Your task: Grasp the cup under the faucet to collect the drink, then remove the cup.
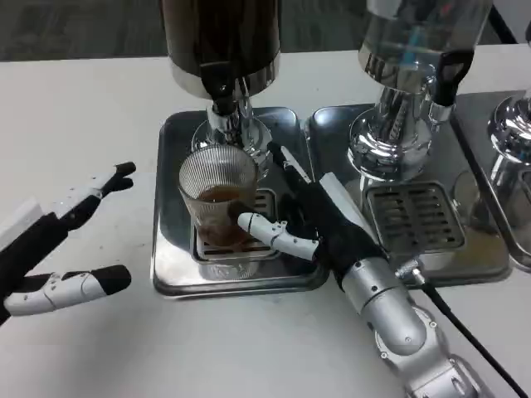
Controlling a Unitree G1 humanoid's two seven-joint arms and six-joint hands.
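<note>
While the right hand reaches around the cup from its right side, one white finger crosses the front of the lower wall and a dark finger reaches up behind, but the hand is still open and not yet gripping the cup. That cup is a clear ribbed tumbler standing on the grate of the steel drip tray, directly beneath the black faucet of the dark dispenser. Brown drink sits in it, perhaps a third of the way up.

I judge the cup stiff but thin-walled, light even with this much liquid, and its ribs should give the fingers some bite; a wet outside would make it slippery. Squeezing low on the wall seems the best hold, since the open rim looks the easiest part to deform and the liquid will slosh if it tilts.

For removal, the faucet hangs close above the rim, so the cup should come out toward the robot, kept upright. The tray's raised front lip must be cleared. To the right stands a second dispenser on its own tray, near the forearm. The left hand waits with fingers spread, holding nothing, over bare white table, where open room lies.
</note>
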